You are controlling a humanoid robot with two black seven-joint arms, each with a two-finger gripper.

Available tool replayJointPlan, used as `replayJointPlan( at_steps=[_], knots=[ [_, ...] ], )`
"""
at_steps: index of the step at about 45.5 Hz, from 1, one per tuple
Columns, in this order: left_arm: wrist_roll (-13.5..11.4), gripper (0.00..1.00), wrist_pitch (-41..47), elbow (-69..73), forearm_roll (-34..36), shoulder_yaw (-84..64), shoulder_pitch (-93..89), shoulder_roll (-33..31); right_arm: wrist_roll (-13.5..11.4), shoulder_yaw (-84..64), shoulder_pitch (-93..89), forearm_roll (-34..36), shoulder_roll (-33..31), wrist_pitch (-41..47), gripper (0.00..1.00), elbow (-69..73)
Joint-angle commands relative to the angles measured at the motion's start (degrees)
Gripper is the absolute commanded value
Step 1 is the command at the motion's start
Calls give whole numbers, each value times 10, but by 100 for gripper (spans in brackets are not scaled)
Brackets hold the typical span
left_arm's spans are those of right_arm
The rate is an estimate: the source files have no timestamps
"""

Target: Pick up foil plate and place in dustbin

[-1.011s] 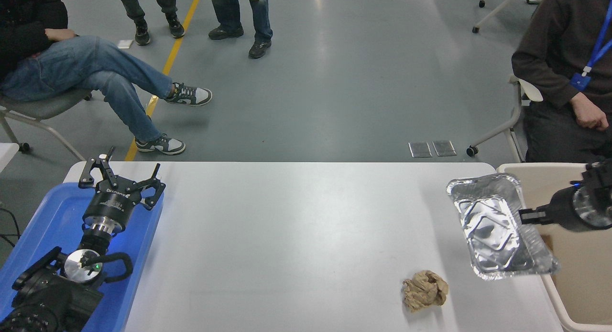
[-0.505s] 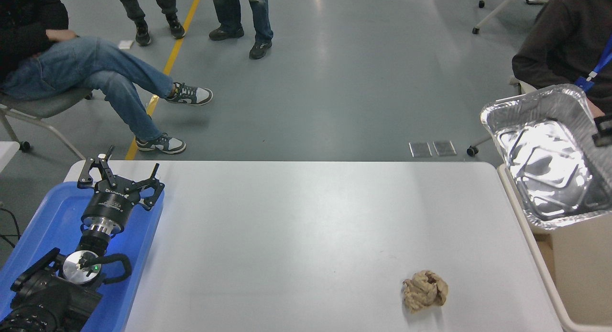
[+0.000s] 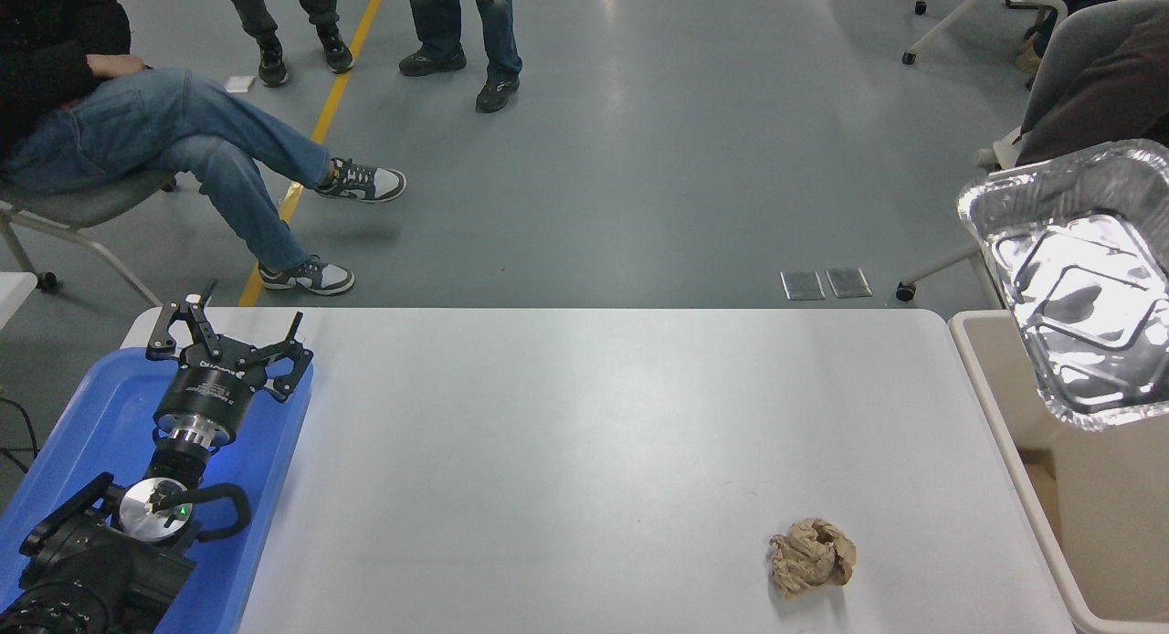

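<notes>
One step left: release | shiny silver rectangular foil plate (image 3: 1082,287) lifted off the white worktop (image 3: 594,451), tilted above the large beige plastic dustbin (image 3: 982,342) | right gripper out of view, grip unconfirmed | left gripper (image 3: 228,337) parked, spread wide.

On the white counter (image 3: 566,433) we see a crumpled brown paper ball (image 3: 811,567) near its front right. A blue plastic tray (image 3: 82,433) sits at the counter's left end. Beyond, we see a seated person in jeans (image 3: 173,141).
</notes>
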Motion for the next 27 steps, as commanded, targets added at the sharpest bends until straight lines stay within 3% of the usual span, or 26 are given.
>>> replayJointPlan(
  at_steps=[1,10,18,27],
  knots=[
    [-1,99,0,0,0,-1,0,0,-2,8,-253,-14,-64,-134,0,-204],
    [-1,99,0,0,0,-1,0,-1,-24,138,-591,77,-90,-252,0,-404],
    [-2,99,0,0,0,-1,0,-1,-34,322,-863,141,-58,-256,0,-597],
    [-2,99,0,0,0,-1,-1,-1,-87,432,-955,142,6,-253,0,-650]
  ],
)
